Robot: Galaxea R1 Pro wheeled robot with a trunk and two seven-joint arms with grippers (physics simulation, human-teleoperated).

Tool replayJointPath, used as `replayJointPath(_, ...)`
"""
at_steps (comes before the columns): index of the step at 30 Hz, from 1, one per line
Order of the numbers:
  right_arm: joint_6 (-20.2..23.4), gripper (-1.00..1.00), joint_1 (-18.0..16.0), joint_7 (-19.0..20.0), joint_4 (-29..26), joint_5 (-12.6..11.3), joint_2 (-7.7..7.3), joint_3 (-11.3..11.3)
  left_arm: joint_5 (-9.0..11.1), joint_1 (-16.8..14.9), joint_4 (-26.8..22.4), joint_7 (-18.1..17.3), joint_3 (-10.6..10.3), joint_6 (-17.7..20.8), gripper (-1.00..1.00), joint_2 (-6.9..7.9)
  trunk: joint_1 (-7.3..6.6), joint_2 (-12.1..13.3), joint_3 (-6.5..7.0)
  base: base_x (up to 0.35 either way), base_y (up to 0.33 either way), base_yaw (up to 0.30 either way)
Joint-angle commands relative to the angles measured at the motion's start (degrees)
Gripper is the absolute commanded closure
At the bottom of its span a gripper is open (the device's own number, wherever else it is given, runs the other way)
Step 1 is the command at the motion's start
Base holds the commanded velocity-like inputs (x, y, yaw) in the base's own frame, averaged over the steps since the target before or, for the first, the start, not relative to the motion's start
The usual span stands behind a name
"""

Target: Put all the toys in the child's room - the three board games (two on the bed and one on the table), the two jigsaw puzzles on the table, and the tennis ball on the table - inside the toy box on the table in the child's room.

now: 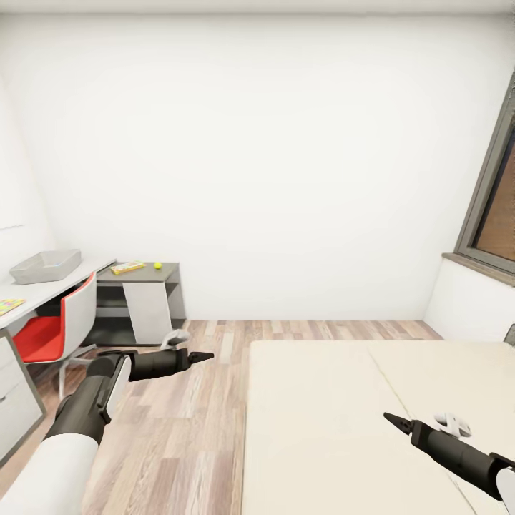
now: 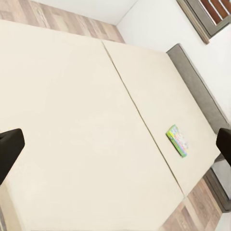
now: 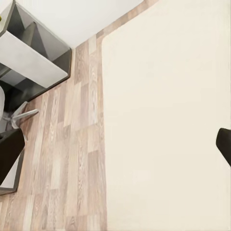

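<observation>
The light-grey toy box (image 1: 44, 266) stands on the white table (image 1: 50, 289) at the far left. A flat colourful piece (image 1: 10, 306) lies nearer on that table; too small to tell board game from puzzle. The tennis ball (image 1: 158, 265) and a flat yellow-orange piece (image 1: 129, 267) rest on the dark-grey side unit. One board game (image 2: 177, 140) lies on the bed (image 1: 322, 422) near the headboard (image 2: 197, 91). My left gripper (image 1: 202, 355) hangs open over the floor, holding nothing. My right gripper (image 1: 392, 418) is open above the mattress, also holding nothing.
A red and white chair (image 1: 50, 332) is tucked at the table. Wood-plank floor (image 1: 193, 429) runs between the table and the bed. A grey-framed window (image 1: 493, 214) is at the right wall.
</observation>
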Motion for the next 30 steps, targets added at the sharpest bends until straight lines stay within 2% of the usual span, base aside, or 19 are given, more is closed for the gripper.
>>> replayJointPath(1, 0.28, -1.00, -0.05, 0.31, 0.01, 0.11, 0.01, -0.09, 0.12, -0.02, 0.00, -0.12, 0.08, 0.47, -1.00, -0.01, 0.03, -0.05, -0.03, 0.000, -0.298, 0.000)
replayJointPath(30, 0.28, -1.00, -0.02, 0.31, -0.08, 0.09, 0.01, -0.17, 0.14, -0.02, 0.00, -0.12, 0.07, 0.47, -1.00, -0.05, 0.03, -0.05, -0.03, 0.000, -0.298, 0.000)
